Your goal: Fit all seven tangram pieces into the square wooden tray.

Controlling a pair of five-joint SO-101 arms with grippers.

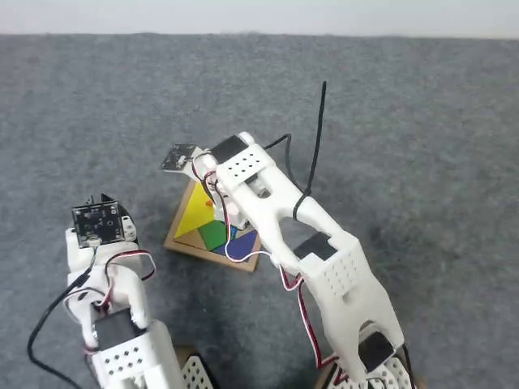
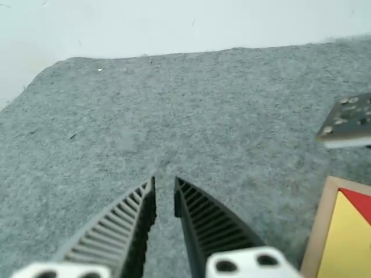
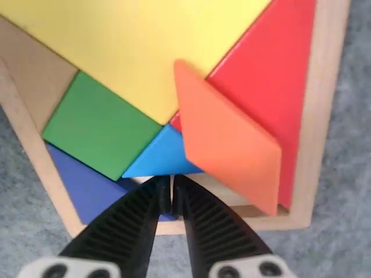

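I judge this well along but unfinished: in the square wooden tray point(image 1: 182, 243) at the centre of the high view, the large yellow triangle point(image 3: 145, 46), red triangle point(image 3: 278, 69), green square point(image 3: 98, 124), light blue triangle point(image 3: 159, 156) and dark blue piece point(image 3: 87, 191) lie flat, but the orange parallelogram point(image 3: 223, 139) rests tilted across them, unseated. My right gripper point(image 3: 172, 194) hangs at the tray's edge, jaws almost closed on nothing; my left gripper point(image 2: 165, 202), over grey carpet point(image 2: 174, 104) at lower left, is barely parted and empty
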